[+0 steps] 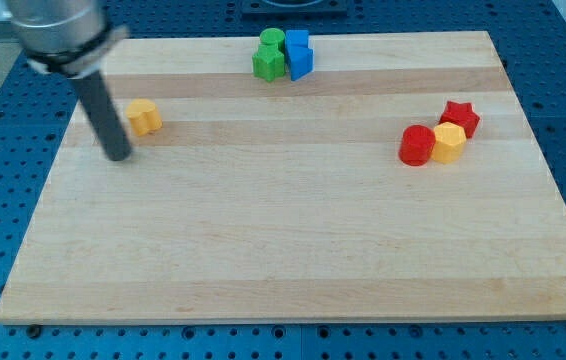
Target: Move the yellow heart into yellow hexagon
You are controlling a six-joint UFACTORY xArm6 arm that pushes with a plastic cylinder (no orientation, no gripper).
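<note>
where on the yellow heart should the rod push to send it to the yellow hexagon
Press the yellow heart on its face toward the view's left. The yellow hexagon lies far to the view's right and slightly lower. My tip sits just below-left of the heart, probably well placed.

Bright, even overhead light falls on the pale wooden board (293, 230); shadows are faint, while the grey arm housing (58, 30) looks blurred.

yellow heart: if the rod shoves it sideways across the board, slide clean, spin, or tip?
Likely slides: the yellow heart sits low and flat on the smooth wooden board, so tipping looks improbable. It may rotate, since its lobed outline gives my tip, now just to its lower left, an off-centre contact. It looks small and rigid, so probably light and easily deflected off course.
</note>
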